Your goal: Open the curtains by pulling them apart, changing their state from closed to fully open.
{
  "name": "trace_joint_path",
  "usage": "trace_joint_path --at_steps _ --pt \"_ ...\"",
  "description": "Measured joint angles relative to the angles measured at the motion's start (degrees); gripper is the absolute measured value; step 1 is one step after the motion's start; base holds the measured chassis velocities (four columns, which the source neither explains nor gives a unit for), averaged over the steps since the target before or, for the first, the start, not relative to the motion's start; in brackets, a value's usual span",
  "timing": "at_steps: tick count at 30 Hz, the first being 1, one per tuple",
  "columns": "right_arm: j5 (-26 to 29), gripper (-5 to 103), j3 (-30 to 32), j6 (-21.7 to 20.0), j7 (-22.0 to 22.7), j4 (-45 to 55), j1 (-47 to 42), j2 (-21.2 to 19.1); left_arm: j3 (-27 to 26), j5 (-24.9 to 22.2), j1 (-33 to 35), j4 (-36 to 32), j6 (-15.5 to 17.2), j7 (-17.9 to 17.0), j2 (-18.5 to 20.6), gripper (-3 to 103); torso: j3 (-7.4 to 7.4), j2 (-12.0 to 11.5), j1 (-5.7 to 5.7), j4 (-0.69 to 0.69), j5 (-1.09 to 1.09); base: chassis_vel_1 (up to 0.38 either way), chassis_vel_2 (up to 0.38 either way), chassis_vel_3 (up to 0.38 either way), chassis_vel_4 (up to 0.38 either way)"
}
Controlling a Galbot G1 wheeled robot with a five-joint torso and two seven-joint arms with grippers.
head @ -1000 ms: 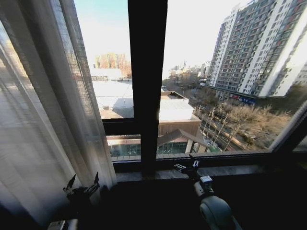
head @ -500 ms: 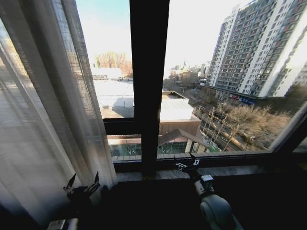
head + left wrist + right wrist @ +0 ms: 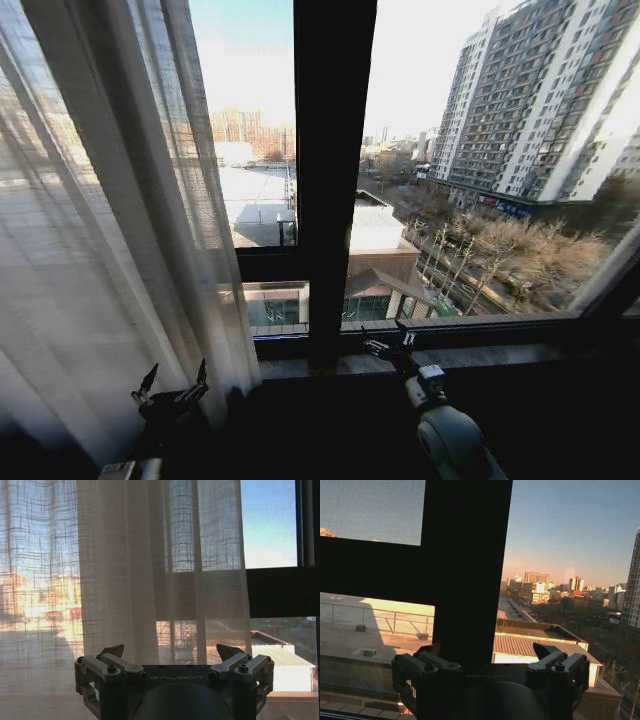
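The curtains (image 3: 110,230) hang gathered at my left, leaving the centre window frame (image 3: 335,170) and right pane uncovered. My left gripper (image 3: 170,392) sits low beside the fabric's lower edge, fingers (image 3: 112,652) spread wide, holding nothing, facing the pleats for access. My right gripper (image 3: 388,346) rests at the windowsill (image 3: 480,355), fingers apart, empty.

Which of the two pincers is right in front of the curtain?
The left pincer, open, faces the sheer white curtain; the right pincer points at the dark window frame.
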Motion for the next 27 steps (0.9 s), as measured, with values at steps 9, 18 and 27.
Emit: trace_joint_path --at_steps 9,18,27 --pt "0.30 100 0.22 0.71 -0.01 -0.91 0.41 0.34 0.80 -0.08 -4.23 2.39 1.57 0.20 0.32 100 0.00 0.00 0.01 0.00 0.00 0.082 0.104 -0.076 -0.100" --pt "0.35 100 1.11 1.93 0.18 -2.35 0.34 0.03 3.35 0.18 -13.00 6.20 7.10 0.16 3.33 100 0.01 0.00 0.00 -0.01 0.01 -0.022 -0.024 0.014 0.025" --pt "0.36 100 1.18 2.76 0.25 -4.23 1.04 0.29 4.60 -2.51 -20.33 10.36 12.44 -1.23 8.10 100 0.01 0.00 0.01 0.00 0.00 0.000 0.000 0.000 0.000"
